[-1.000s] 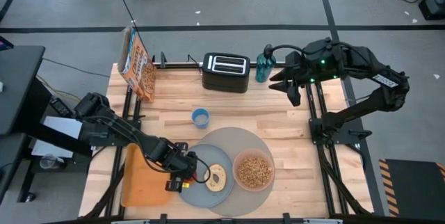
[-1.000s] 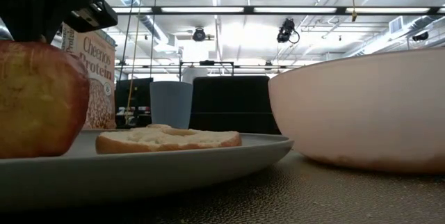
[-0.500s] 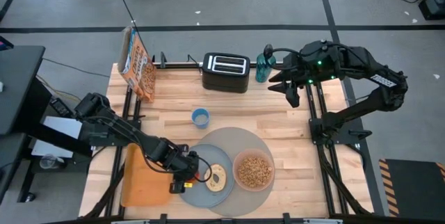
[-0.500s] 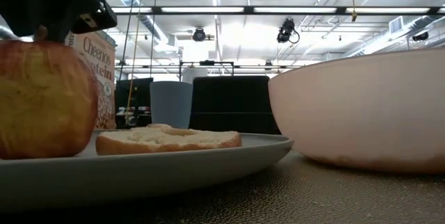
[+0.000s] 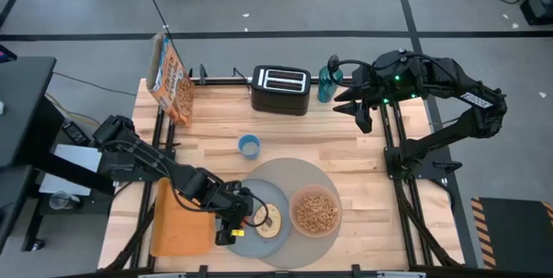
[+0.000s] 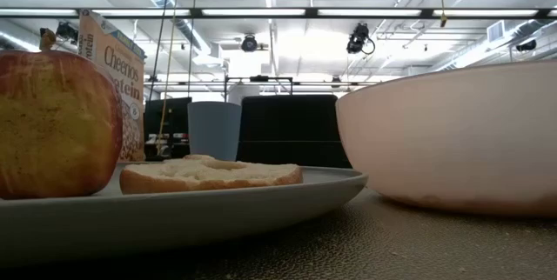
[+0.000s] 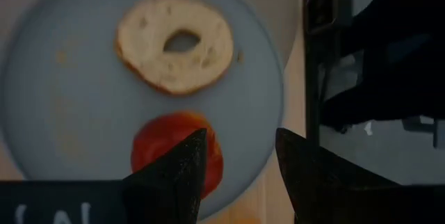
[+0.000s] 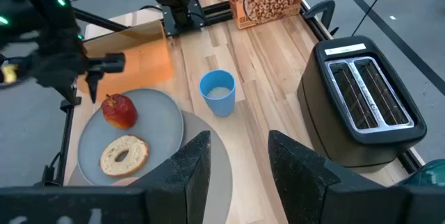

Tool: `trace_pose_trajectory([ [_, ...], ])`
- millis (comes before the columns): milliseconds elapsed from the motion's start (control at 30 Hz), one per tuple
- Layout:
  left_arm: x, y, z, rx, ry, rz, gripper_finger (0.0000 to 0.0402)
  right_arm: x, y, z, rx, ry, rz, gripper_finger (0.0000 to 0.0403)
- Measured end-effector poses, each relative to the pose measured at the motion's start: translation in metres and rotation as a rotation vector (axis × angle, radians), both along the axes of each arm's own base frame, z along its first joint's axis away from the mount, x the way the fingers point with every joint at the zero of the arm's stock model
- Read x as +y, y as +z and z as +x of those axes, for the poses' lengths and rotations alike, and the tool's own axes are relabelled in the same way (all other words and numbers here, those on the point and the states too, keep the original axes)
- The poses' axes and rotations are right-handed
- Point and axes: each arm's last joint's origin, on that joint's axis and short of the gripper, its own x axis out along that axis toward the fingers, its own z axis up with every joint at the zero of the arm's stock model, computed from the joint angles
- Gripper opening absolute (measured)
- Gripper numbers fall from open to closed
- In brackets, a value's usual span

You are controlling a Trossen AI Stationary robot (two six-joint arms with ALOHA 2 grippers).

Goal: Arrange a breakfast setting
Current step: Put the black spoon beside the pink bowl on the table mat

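Observation:
The red apple (image 6: 57, 123) stands on its base on the blue-grey plate (image 6: 218, 209), next to the round toasted bread (image 6: 209, 173). The plate lies on the grey mat (image 5: 285, 170) beside the pink bowl (image 5: 315, 213) of brown cereal. My left gripper (image 7: 241, 133) is open and hovers above the apple (image 7: 174, 151), touching nothing; it also shows in the right wrist view (image 8: 82, 88) above the apple (image 8: 119, 110). My right gripper (image 8: 238, 137) is open and empty, raised at the table's far right (image 5: 359, 110). No spoon shows.
An orange tray (image 5: 177, 222) lies left of the plate. A blue cup (image 5: 249, 146) stands beyond the mat. A black toaster (image 5: 281, 90), a cereal box (image 5: 171, 79) and a teal bottle (image 5: 327, 84) stand along the far edge.
My left gripper has risen away from the apple and out of the top of the low view. The apple has shifted a little toward the bread and now stands free of the gripper on the plate.

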Motion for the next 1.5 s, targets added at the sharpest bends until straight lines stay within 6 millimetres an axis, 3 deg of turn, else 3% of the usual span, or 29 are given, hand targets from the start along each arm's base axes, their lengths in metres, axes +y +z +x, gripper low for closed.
trace_pose_trajectory([
  [167, 0.011, 0.034, 0.007, -0.069, 0.074, 0.086, 0.0180, -0.002, -0.001, -0.001, 0.012, 0.001, -0.019, 0.0152],
  [300, 0.036, 0.059, 0.015, -0.144, 0.212, 0.178, 0.0180, -0.016, -0.003, -0.005, 0.047, -0.054, -0.036, 0.0151],
  [433, 0.063, 0.077, 0.024, -0.283, 0.310, 0.151, 0.0180, -0.037, -0.006, -0.008, 0.074, -0.150, -0.051, 0.0151],
  [667, 0.098, 0.070, 0.020, -0.420, 0.396, 0.155, 0.0180, -0.092, -0.025, 0.005, 0.194, -0.277, -0.056, 0.0151],
  [967, 0.130, 0.069, -0.019, -0.739, 0.580, 0.031, 0.0157, -0.161, -0.056, 0.017, 0.256, -0.298, 0.043, 0.0150],
  [1233, 0.153, 0.077, -0.049, -0.868, 0.660, -0.005, 0.0148, -0.216, -0.083, 0.008, 0.273, -0.374, 0.148, 0.0150],
  [1500, 0.179, 0.082, -0.053, -0.894, 0.666, 0.012, 0.0148, -0.261, -0.099, -0.006, 0.157, -0.446, 0.280, 0.0150],
])
